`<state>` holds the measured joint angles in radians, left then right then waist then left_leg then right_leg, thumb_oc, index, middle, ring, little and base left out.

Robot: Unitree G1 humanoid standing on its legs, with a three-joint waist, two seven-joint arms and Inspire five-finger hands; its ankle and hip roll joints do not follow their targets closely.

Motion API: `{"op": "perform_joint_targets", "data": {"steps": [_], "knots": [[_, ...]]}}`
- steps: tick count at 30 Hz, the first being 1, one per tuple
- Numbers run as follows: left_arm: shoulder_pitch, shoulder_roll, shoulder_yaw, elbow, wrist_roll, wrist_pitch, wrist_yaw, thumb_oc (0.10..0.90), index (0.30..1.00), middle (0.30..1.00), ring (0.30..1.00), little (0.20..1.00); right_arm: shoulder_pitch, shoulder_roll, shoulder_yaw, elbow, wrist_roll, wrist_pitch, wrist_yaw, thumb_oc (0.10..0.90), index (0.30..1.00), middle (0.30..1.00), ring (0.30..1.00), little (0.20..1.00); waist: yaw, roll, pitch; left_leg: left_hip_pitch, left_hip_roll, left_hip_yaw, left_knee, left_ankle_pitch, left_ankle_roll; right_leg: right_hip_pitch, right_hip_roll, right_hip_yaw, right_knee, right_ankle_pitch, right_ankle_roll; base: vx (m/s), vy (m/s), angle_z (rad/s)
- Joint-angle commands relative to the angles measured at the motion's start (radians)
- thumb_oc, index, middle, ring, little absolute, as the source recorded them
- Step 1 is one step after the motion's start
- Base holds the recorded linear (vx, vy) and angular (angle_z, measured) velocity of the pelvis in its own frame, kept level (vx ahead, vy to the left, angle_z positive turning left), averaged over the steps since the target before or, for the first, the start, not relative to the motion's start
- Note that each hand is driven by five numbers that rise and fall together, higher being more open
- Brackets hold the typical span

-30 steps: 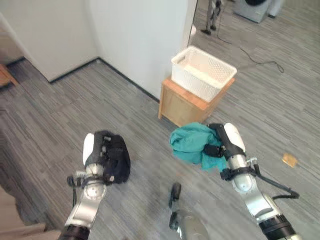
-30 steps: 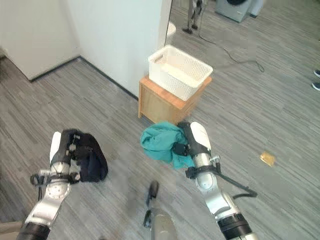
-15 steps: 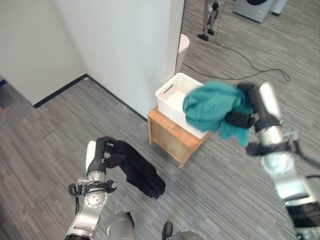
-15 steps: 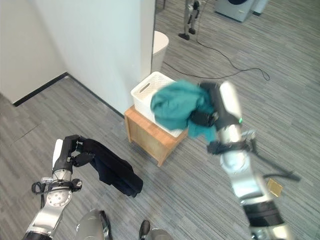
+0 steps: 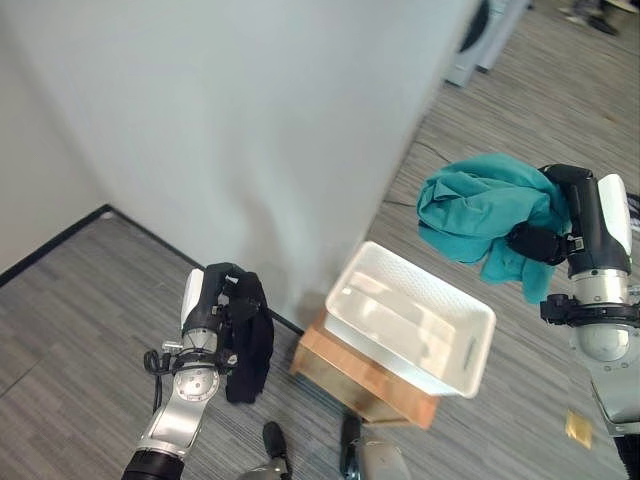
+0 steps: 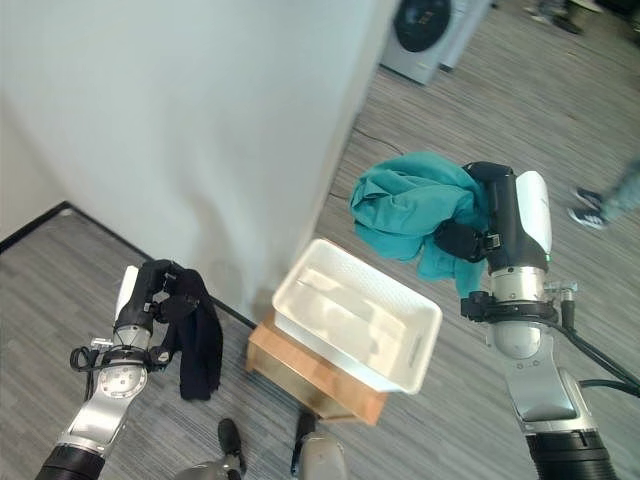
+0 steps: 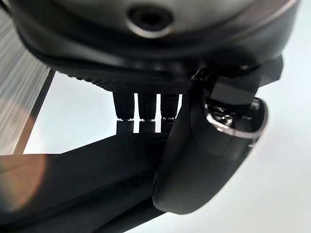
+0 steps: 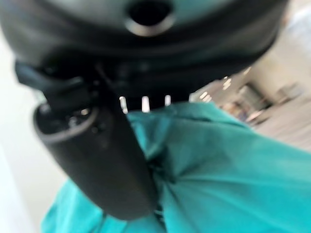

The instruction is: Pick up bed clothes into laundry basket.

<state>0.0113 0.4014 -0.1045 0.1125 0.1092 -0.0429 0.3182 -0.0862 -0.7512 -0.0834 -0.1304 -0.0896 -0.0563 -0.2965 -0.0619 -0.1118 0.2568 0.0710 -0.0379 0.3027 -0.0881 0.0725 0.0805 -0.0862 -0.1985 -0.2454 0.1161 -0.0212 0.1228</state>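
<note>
Teal cloth (image 5: pixel 480 215) bunched in right robot hand (image 5: pixel 560 235); black cloth (image 5: pixel 252 340) clutched by left robot hand (image 5: pixel 215 300).

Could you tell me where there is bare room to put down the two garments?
The white perforated plastic basket on the low wooden stand has a bare interior. The right hand grips the teal cloth beyond it; the left hand holds the black garment beside it.
</note>
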Motion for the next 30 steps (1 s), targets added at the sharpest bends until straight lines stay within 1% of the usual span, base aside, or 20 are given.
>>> {"op": "perform_joint_targets", "data": {"steps": [1,2,3,4,7,12,20,27,30], "knots": [[0.032,-0.017,0.022,-0.138,0.021,-0.104,0.01,0.4,0.3,0.3,0.3,0.3,-0.11,-0.015,-0.109,-0.058,-0.065,-0.048,-0.045,0.4,0.3,0.3,0.3,0.3,0.001,-0.015,-0.137,0.032,0.206,0.07,0.001,-0.095,-0.156,0.224,0.005,-0.015,-0.179,-0.009,0.056,0.1,-0.039,0.01],[0.036,-0.016,0.022,-0.139,0.021,-0.104,0.009,0.4,0.3,0.3,0.3,0.3,-0.105,-0.013,-0.11,-0.063,-0.067,-0.047,-0.044,0.4,0.3,0.3,0.3,0.3,0.0,-0.016,-0.138,0.034,0.206,0.069,0.001,-0.095,-0.157,0.229,0.006,-0.017,-0.185,-0.006,0.056,0.08,-0.031,-0.01],[0.048,-0.022,0.029,-0.14,0.026,-0.101,0.007,0.4,0.3,0.3,0.3,0.3,-0.081,0.004,-0.114,-0.083,-0.083,-0.042,-0.04,0.4,0.3,0.3,0.3,0.3,-0.004,-0.007,-0.143,0.04,0.207,0.064,0.001,-0.095,-0.159,0.245,0.008,-0.02,-0.198,-0.012,0.054,0.05,-0.022,-0.05],[0.05,-0.022,0.028,-0.141,0.026,-0.101,0.007,0.4,0.3,0.3,0.3,0.3,-0.076,0.007,-0.116,-0.089,-0.085,-0.039,-0.039,0.4,0.3,0.3,0.3,0.3,-0.005,-0.008,-0.143,0.041,0.207,0.062,0.001,-0.095,-0.16,0.247,0.009,-0.022,-0.199,-0.013,0.054,0.07,-0.041,-0.07],[0.079,-0.032,0.043,-0.143,0.039,-0.094,0.011,0.4,0.3,0.3,0.3,0.3,-0.03,0.053,-0.132,-0.129,-0.101,-0.038,-0.039,0.4,0.3,0.3,0.3,0.3,-0.018,0.011,-0.154,0.053,0.212,0.061,0.001,-0.097,-0.165,0.26,0.012,-0.019,-0.203,-0.023,0.053,0.05,-0.025,-0.11],[0.097,-0.038,0.052,-0.143,0.046,-0.088,0.017,0.4,0.3,0.3,0.3,0.3,0.003,0.085,-0.144,-0.17,-0.109,-0.037,-0.037,0.4,0.3,0.3,0.3,0.3,-0.03,0.023,-0.157,0.064,0.217,0.064,0.001,-0.097,-0.169,0.263,0.013,-0.012,-0.203,-0.03,0.052,0.01,-0.02,-0.24],[0.116,-0.054,0.061,-0.138,0.045,-0.088,0.021,0.4,0.3,0.3,0.3,0.3,0.061,0.139,-0.142,-0.261,-0.138,-0.058,-0.01,0.4,0.3,0.3,0.3,0.3,-0.051,0.043,-0.153,0.074,0.227,0.066,0.001,-0.096,-0.175,0.266,0.018,-0.002,-0.203,-0.034,0.046,0.0,-0.008,-0.04],[0.133,-0.06,0.066,-0.141,0.047,-0.086,0.023,0.4,0.3,0.3,0.3,0.3,0.126,0.187,-0.11,-0.249,-0.153,-0.057,0.022,0.4,0.3,0.3,0.3,0.3,-0.061,0.055,-0.15,0.08,0.23,0.066,0.001,-0.094,-0.176,0.271,0.023,0.002,-0.203,-0.037,0.039,0.0,0.0,0.0],[0.141,-0.06,0.062,-0.134,0.035,-0.081,0.022,0.4,0.3,0.3,0.3,0.3,0.142,0.203,-0.055,-0.186,-0.164,-0.038,0.042,0.4,0.3,0.3,0.3,0.3,-0.059,0.057,-0.143,0.081,0.233,0.066,0.001,-0.092,-0.178,0.269,0.026,0.005,-0.203,-0.037,0.037,0.0,0.0,0.0]]}}
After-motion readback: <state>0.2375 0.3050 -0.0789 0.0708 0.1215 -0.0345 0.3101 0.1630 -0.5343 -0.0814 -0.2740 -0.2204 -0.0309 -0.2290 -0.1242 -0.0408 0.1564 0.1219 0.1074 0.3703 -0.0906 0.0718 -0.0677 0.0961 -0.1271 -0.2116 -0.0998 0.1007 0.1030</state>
